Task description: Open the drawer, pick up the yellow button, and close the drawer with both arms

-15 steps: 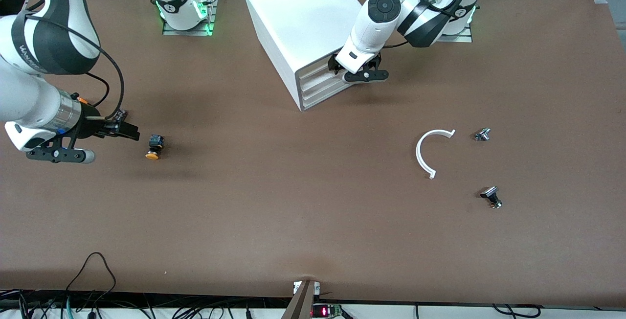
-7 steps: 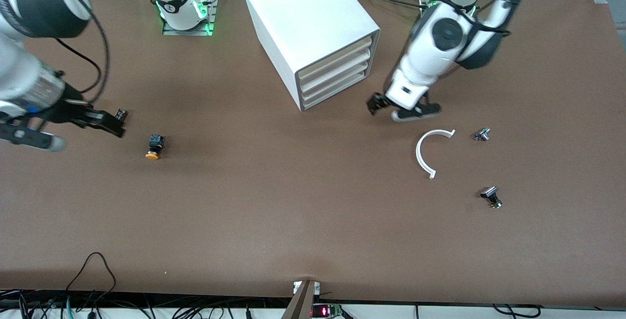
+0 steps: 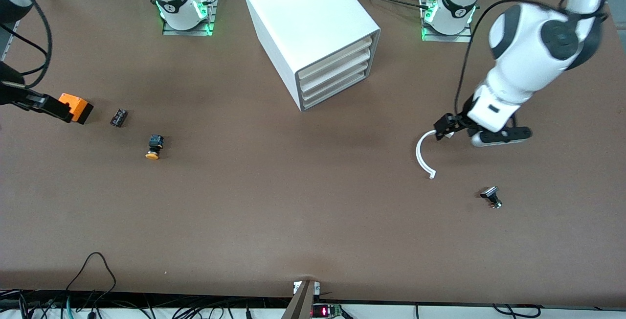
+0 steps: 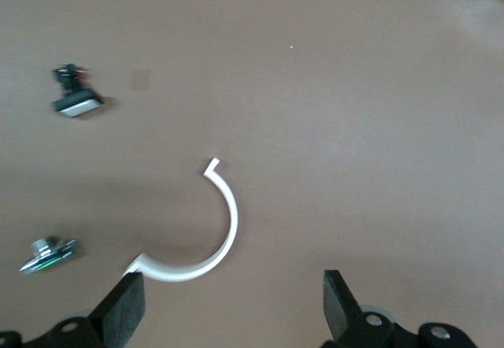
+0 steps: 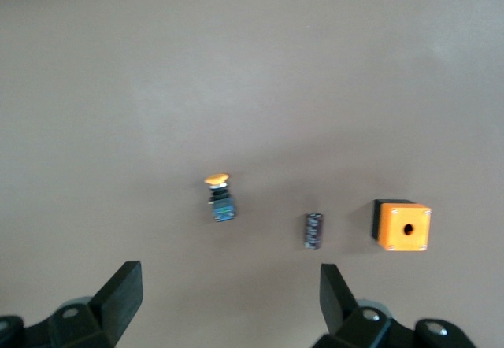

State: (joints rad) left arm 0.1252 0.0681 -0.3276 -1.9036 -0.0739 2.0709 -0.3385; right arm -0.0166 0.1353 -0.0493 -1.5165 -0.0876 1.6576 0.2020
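Black two-finger left gripper (image 3: 447, 127): jaws spread, holding nothing, over one end of a thin white plastic half-ring (image 3: 422, 155) lying flat toward the left arm's end of the table. Its fingers (image 4: 126, 310) show only as tips in the left wrist view, the rest cut off by the frame edge. Near the half-ring lie a small black-and-silver part (image 3: 491, 196) and a small silver part (image 4: 47, 254); in the front view the latter is hidden under the left arm. Open brown tabletop (image 3: 293, 211) lies all around.

Black right gripper (image 3: 44, 104): jaws spread, empty, over the table's edge at the right arm's end, mostly cut off in the front view, just beside an orange box with a round hole (image 3: 76, 107). Next come a small black ribbed block (image 3: 118, 117), then the small orange-capped button (image 3: 155, 147), lying on its side on bare table, well apart from the white box cabinet (image 3: 308, 25). All three slat-front drawers (image 3: 337, 74) sit closed; which one is the task's drawer cannot be told.
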